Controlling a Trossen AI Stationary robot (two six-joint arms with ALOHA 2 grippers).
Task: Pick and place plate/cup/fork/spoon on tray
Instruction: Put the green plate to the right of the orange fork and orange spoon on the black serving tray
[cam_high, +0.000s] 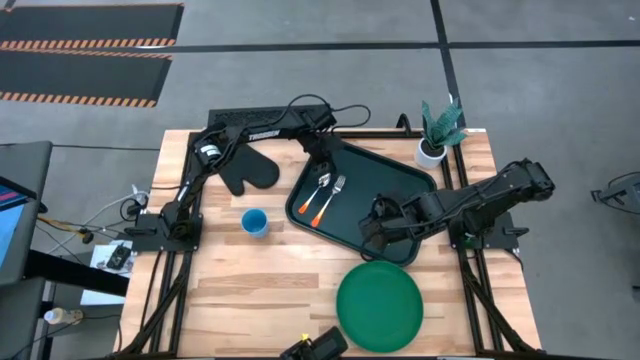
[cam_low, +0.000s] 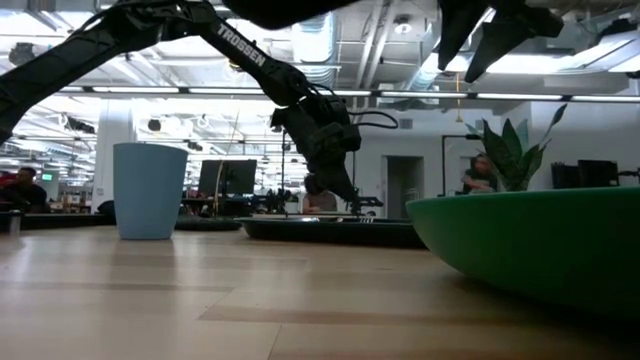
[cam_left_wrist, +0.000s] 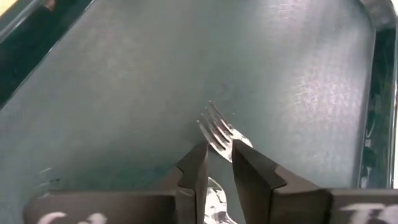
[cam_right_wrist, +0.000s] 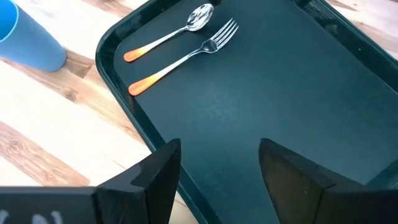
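The dark tray (cam_high: 400, 190) lies at the table's middle right. The spoon (cam_right_wrist: 171, 34) and the fork (cam_right_wrist: 186, 59) lie side by side flat on the tray's left part, orange handles toward the near edge. The blue cup (cam_high: 255, 222) stands on the table left of the tray. The green plate (cam_high: 380, 305) rests on the table near the front edge. My left gripper (cam_left_wrist: 219, 152) hovers just above the fork's tines and the spoon's bowl, its fingers a narrow gap apart and holding nothing. My right gripper (cam_right_wrist: 217, 152) is open and empty over the tray's near part.
A black oven mitt (cam_high: 248, 170) lies left of the tray, beyond the cup. A white pot with a green plant (cam_high: 432, 148) stands at the tray's far right corner. Bare wood lies between the cup and the plate.
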